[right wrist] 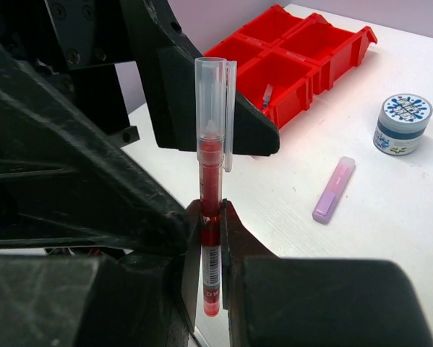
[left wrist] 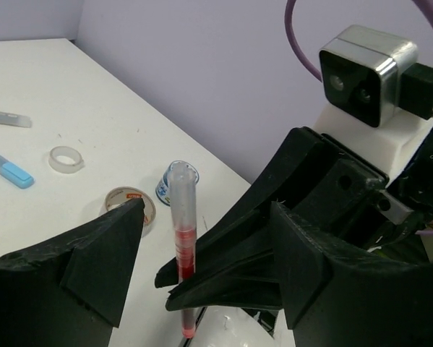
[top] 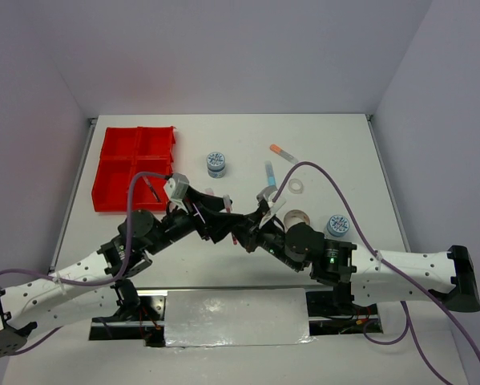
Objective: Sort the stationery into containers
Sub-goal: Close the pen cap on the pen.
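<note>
A: Your right claw (right wrist: 210, 231)?
B: Clamped on the red pen (right wrist: 211, 155), above the surface (top: 336, 152).
A: And your left claw (left wrist: 209, 210)?
B: Spread apart, one finger either side of that pen, the red tray (top: 135, 164) well away at far left

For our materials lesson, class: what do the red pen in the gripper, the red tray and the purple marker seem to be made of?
The red pen: seemingly clear glossy plastic; its red ink core shows through barrel and cap. The red tray: likely rigid moulded plastic, evenly coloured, slight sheen on thin walls. The purple marker: probably opaque plastic, fairly matt; no highlights visible.
</note>
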